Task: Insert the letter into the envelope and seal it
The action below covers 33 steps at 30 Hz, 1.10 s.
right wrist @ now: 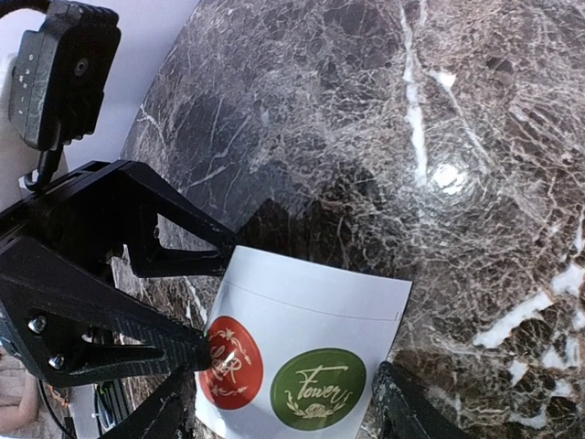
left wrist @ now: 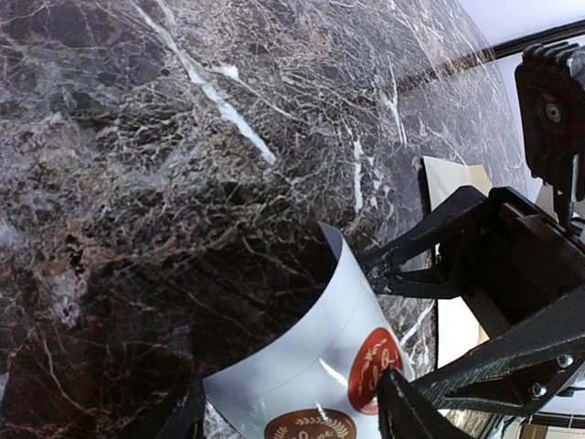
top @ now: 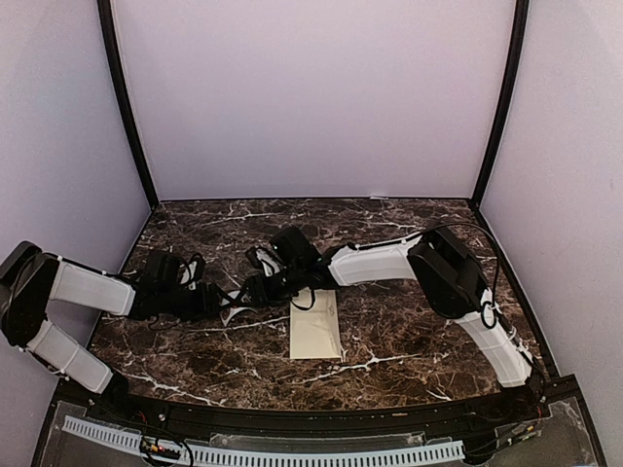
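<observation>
The cream envelope (top: 316, 326) lies flat on the marble, lengthwise toward me; its corner shows in the left wrist view (left wrist: 448, 178). The letter is not in view. A white strip of round stickers (top: 234, 313) curls up off the table between both grippers. My left gripper (left wrist: 288, 402) has its fingers spread wide round the strip (left wrist: 302, 347), the right one at the red sticker (left wrist: 375, 366). My right gripper (right wrist: 283, 407) is also spread wide round the strip (right wrist: 311, 302), beside a green sticker (right wrist: 318, 389). I cannot tell what carries the strip.
The two grippers (top: 216, 300) (top: 255, 284) meet tip to tip left of the envelope's top end. Black frame posts (top: 127, 107) and pale walls close the table on three sides. A cable tray (top: 263, 452) runs along the near edge.
</observation>
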### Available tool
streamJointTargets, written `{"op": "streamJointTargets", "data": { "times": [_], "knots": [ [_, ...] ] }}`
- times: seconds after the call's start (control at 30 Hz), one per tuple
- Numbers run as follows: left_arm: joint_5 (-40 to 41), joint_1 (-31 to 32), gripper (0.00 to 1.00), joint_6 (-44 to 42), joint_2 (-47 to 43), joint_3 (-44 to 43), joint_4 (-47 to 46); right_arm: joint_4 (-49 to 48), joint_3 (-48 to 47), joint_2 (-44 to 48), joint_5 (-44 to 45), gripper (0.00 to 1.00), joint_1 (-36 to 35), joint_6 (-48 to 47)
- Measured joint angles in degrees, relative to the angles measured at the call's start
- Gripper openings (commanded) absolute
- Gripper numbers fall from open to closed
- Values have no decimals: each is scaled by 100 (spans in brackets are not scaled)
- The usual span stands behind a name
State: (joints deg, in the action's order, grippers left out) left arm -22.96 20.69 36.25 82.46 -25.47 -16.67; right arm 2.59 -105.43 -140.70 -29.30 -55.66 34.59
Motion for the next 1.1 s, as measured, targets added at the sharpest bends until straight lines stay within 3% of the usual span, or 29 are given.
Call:
{"op": "streamJointTargets", "data": {
  "times": [0.23, 0.57, 0.83, 0.93, 1.1],
  "knots": [
    [-46, 39, 57, 48, 31, 0, 0, -109, 50, -11, -133, 60, -31, 4],
    [-101, 48, 56, 125, 44, 2, 2, -496, 323, -7, -125, 38, -57, 42],
    [116, 61, 69, 120, -323, 87, 251, -691, 599, 107, -2, 30, -63, 127],
    [304, 61, 73, 79, -710, 133, 446, -704, 767, 212, 7, 25, -61, 140],
    [529, 61, 74, -9, -1596, 153, 745, -774, 1228, 533, -44, 24, -26, 168]
  ]
}}
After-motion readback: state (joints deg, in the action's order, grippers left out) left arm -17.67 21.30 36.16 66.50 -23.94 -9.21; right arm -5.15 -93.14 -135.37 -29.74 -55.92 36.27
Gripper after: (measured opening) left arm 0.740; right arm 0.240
